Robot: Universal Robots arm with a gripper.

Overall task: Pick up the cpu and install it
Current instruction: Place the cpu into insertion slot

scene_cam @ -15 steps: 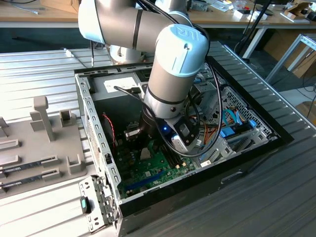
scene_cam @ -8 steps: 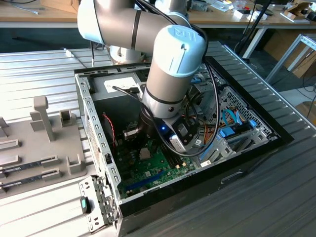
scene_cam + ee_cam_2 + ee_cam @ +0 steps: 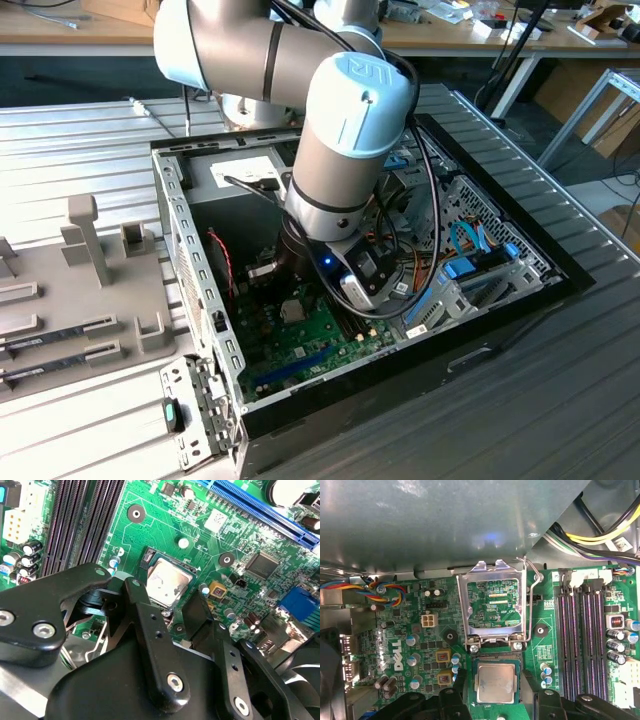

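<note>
The cpu (image 3: 495, 682), a flat silver square with a thin green rim, lies flat in the motherboard's socket (image 3: 496, 656); the second wrist view has the same cpu (image 3: 168, 585) on the green board. My gripper (image 3: 495, 687) stands over it, open, one black finger (image 3: 460, 679) on each side with a small gap to the chip. In the second wrist view the gripper (image 3: 165, 594) straddles the chip the same way. Beyond the chip the socket's metal cover frame (image 3: 493, 602) is swung up, its wire lever (image 3: 534, 597) raised. In the exterior view the arm (image 3: 345, 140) reaches down into the open computer case (image 3: 420, 345).
Black memory slots (image 3: 580, 630) run beside the socket, and a blue slot (image 3: 260, 507) lies further off. Coloured cables (image 3: 602, 537) and a grey metal wall (image 3: 445, 525) hang close above the board. On the exterior view's left a grey tray (image 3: 60, 300) holds memory sticks.
</note>
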